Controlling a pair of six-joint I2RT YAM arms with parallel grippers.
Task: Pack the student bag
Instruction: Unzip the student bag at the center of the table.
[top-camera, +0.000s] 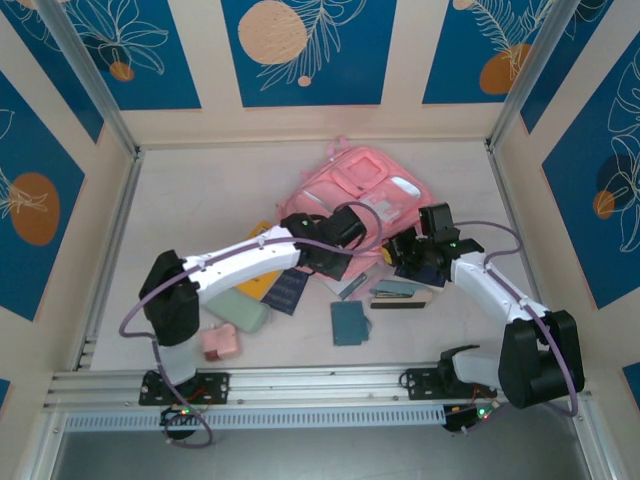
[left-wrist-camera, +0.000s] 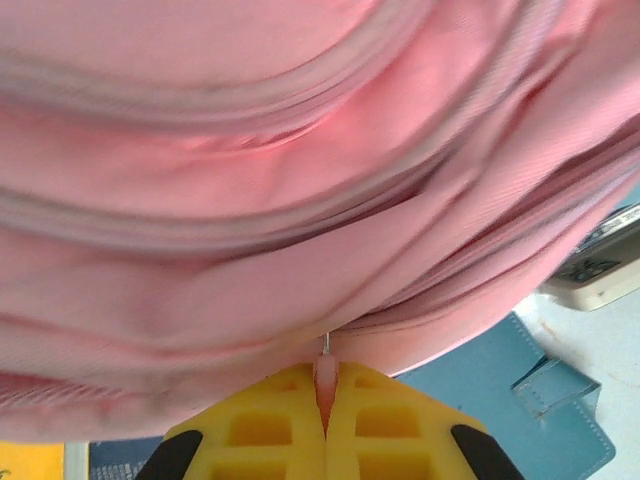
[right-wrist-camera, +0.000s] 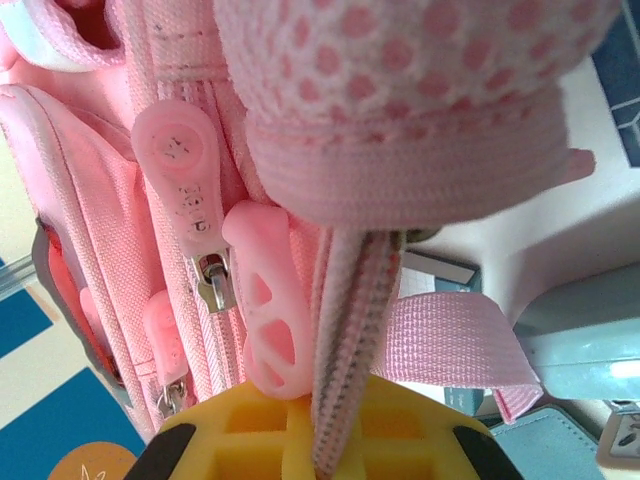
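Observation:
The student bag (top-camera: 355, 185), a large pink fabric backpack, lies at the back centre of the table. My left gripper (top-camera: 335, 240) is at the bag's near left edge. In the left wrist view its yellow fingers (left-wrist-camera: 270, 430) are shut on a small pink zipper pull (left-wrist-camera: 326, 372) hanging from the pink fabric (left-wrist-camera: 300, 150). My right gripper (top-camera: 410, 250) is at the bag's near right side. In the right wrist view the right gripper (right-wrist-camera: 335, 425) is shut on the bag's pink zipper tape (right-wrist-camera: 345, 330), beside a larger pink rubber pull (right-wrist-camera: 268, 300).
A teal wallet (top-camera: 350, 322), a dark blue booklet (top-camera: 287, 290), a mint case (top-camera: 240, 310), a small pink pouch (top-camera: 220, 343) and a stapler lie in front of the bag. Cream walls close in the table on three sides.

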